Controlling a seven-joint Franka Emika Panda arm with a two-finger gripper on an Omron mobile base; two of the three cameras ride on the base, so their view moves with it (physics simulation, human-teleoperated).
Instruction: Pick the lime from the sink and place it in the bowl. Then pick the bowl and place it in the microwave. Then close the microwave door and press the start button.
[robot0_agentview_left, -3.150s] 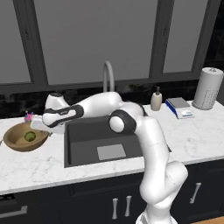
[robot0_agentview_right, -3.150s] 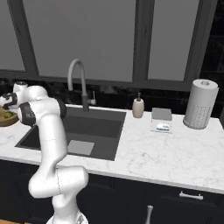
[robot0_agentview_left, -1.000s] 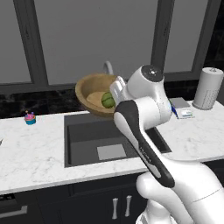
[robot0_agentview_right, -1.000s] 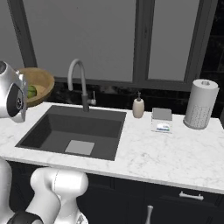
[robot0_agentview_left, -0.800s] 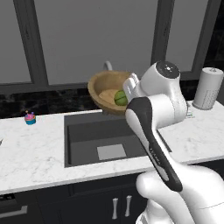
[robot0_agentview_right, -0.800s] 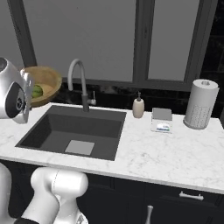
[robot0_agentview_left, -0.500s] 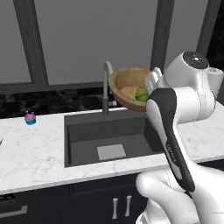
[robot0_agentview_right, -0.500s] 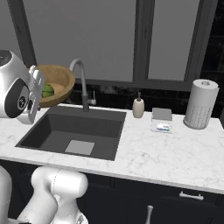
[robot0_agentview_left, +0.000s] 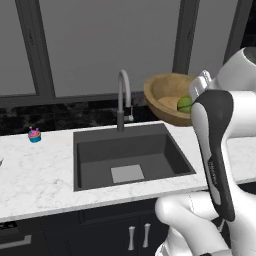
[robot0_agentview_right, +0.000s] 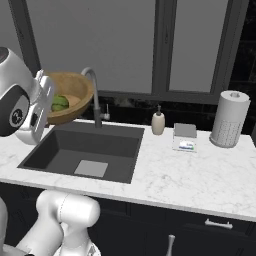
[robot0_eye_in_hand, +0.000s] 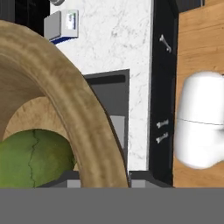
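Hand view confirms your gripper (robot0_eye_in_hand: 99, 180) is clamped on the bowl (robot0_agentview_left: 167, 97) rim, its fingers either side. Bowl is held tilted in the air above the sink (robot0_agentview_left: 130, 155), lime (robot0_agentview_left: 185, 104) inside.

Glossy white arm (robot0_agentview_left: 220, 150) – dark joints (rounded)

No text, label or number can be read anywhere.
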